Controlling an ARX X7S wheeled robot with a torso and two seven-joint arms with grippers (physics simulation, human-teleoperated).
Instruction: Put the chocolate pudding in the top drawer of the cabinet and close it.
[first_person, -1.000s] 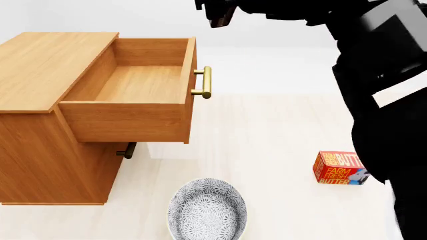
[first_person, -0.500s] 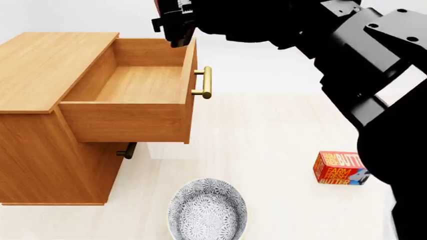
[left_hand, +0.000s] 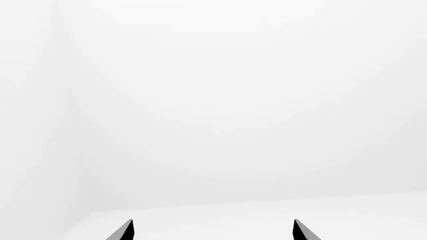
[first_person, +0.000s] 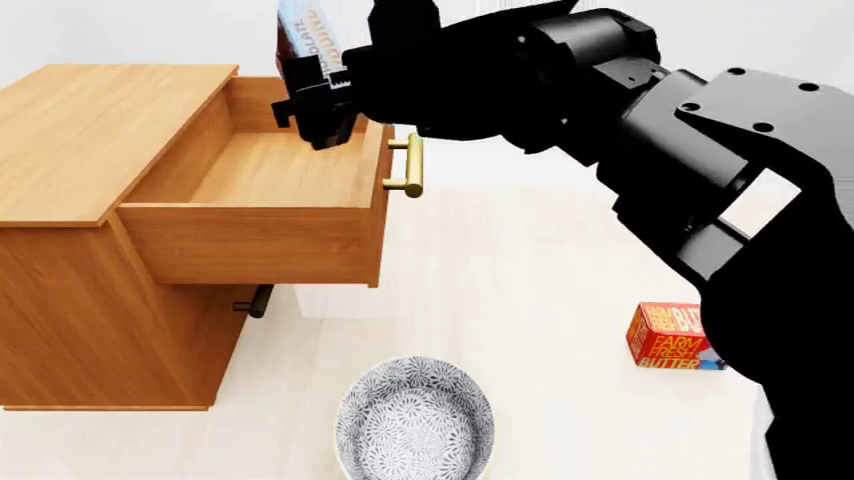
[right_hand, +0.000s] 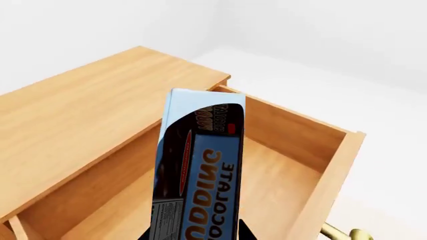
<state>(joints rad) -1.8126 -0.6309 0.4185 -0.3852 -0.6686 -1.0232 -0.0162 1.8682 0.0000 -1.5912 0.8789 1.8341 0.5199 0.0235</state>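
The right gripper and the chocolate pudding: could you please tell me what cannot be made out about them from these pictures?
- Right gripper: in the head view a black mass, so its hold is unclear; the right wrist view shows only finger slivers at the edge.
- Chocolate pudding: its lower end is cut off in the right wrist view; in the head view the gripper covers its middle and the frame cuts off its top.
- Top drawer: its near-front floor hides behind the box.

My right arm reaches far leftward, its gripper (first_person: 320, 110) clamped on the chocolate pudding (first_person: 310, 38); my left gripper (left_hand: 212, 231) shows spread fingertips.

Patterned grey-white bowl (first_person: 414, 418) on the pale floor (first_person: 534, 300); red-orange butter box (first_person: 674, 337) — well apart
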